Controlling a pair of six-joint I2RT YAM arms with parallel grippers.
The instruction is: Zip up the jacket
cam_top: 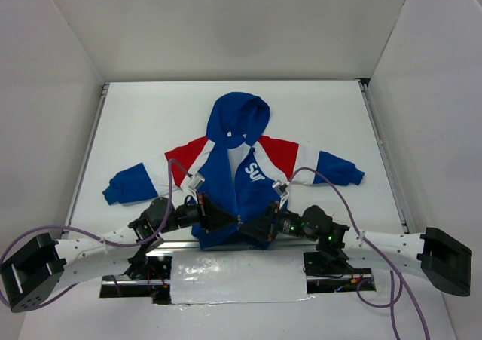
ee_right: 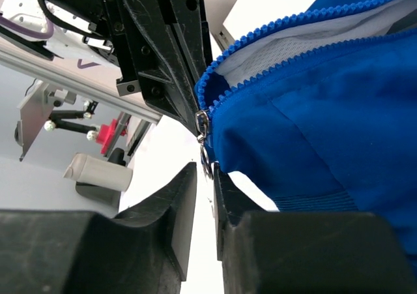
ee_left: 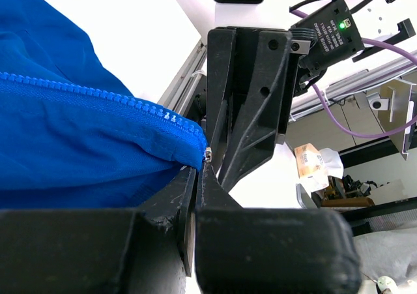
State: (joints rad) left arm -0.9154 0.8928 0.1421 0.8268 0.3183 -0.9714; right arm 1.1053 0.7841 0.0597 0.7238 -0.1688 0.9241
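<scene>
The blue hooded jacket (cam_top: 223, 180) lies flat on the white table, hood away from me, with its front open above the hem. Both grippers meet at the bottom of the zip. My left gripper (cam_top: 224, 221) is shut on the lower end of the left zip edge (ee_left: 206, 154), its jaws (ee_left: 201, 168) pressed together on it. My right gripper (cam_top: 257, 227) faces it from the right. In the right wrist view the metal slider (ee_right: 202, 120) sits at the bottom of the teeth. Its pull ring (ee_right: 206, 158) hangs between my right gripper's (ee_right: 205, 171) narrowly parted jaws, which do not clamp it.
The jacket's hem lies at the table's near edge, beside a metal rail (cam_top: 181, 243) and a reflective sheet (cam_top: 233, 281). Purple cables (cam_top: 335, 189) arc over both sleeves. White walls close in the table on three sides.
</scene>
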